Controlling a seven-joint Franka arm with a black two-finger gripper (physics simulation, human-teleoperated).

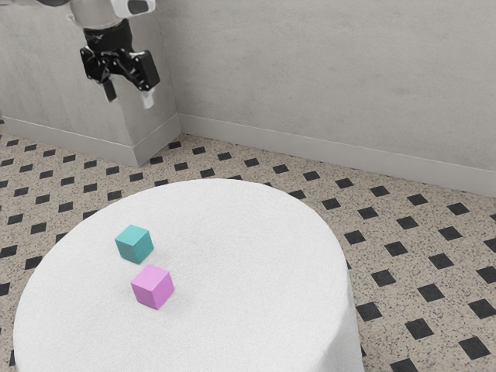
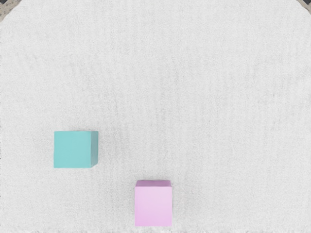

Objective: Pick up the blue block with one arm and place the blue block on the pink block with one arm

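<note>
Your pincer [image 1: 128, 94] hangs high in the upper left of the exterior view, well above the bench [image 1: 256, 232]. Its two fingers stand apart, and it holds nothing. The blue block [image 1: 134, 243] sits on the bench, in the lower left part of the exterior view. It looks more green-blue than plain blue. The pink block [image 1: 152, 286] sits near it, a bit closer to the camera and toward the exterior view's right. The two blocks do not touch.

The step now, I think, is to go and get the blue block. Bring the pincer right over it first, then go straight down. Turn the fingers so they meet two flat sides, not the corners. In the wrist view the blue block [image 2: 73, 149] has bare bench on every side, so both fingers should fit. Mind the pink block [image 2: 153, 204] on the way down, because a bump could push it away. Close gently on the middle of the blue block and lift straight up.

The bench is round and white, with a soft, cloth-like look. It looks flat, so the blocks should not slide. The floor [image 1: 418, 256] has pale tiles with small black squares. A plain grey wall [image 1: 325, 70] stands behind.
</note>
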